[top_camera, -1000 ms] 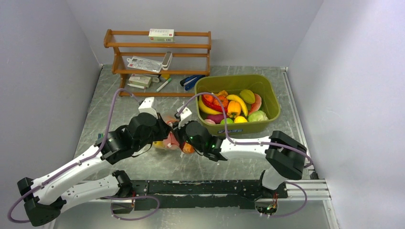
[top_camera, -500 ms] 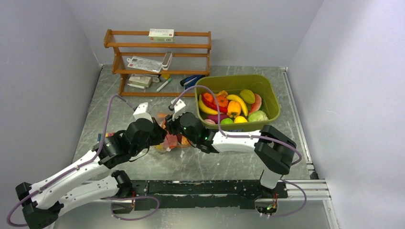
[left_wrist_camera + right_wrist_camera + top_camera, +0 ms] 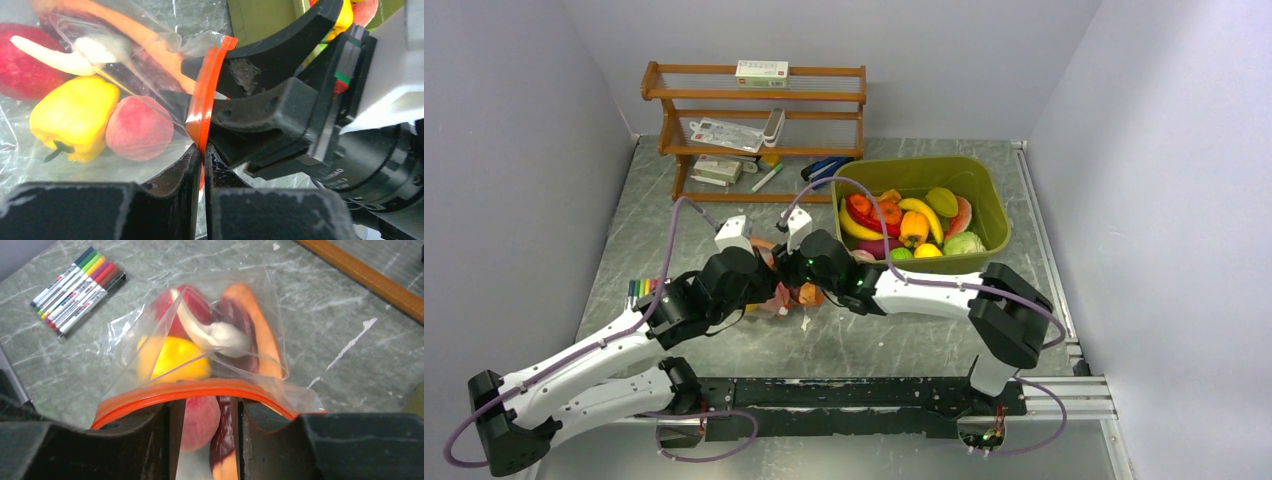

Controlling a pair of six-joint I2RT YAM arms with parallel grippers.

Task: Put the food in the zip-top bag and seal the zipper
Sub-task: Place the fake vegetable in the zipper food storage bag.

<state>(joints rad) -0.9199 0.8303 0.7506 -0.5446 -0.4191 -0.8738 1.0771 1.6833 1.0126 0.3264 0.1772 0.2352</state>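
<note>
A grey marbled table (image 3: 924, 340) between pale walls carries the work, with a wooden rack (image 3: 754, 95) at the back. The left pincer (image 3: 202, 156) is clamped on the zipper (image 3: 205, 90), pinching one end of the orange strip. The right pincer (image 3: 205, 410) stands with its jaws parted, and the strip arches across their tips ungripped. The strip bows upward there, so the mouth looks only partly pressed. A peach (image 3: 200, 422) and a dark purple piece sit right at the right pincer's jaws, and either could slide out or jam the seal if the bag is tugged with only one end held. Beyond the right pincer, the olive tub (image 3: 984, 180) holds a heap of food (image 3: 904, 225): banana, peppers, greens. The zip-top bag (image 3: 150, 340), lying between the two pincers, holds a yellow pepper (image 3: 175, 357), a red fruit, a carrot (image 3: 255, 325) and a pale curved piece. Markers (image 3: 75, 287) lie well past it.
</note>
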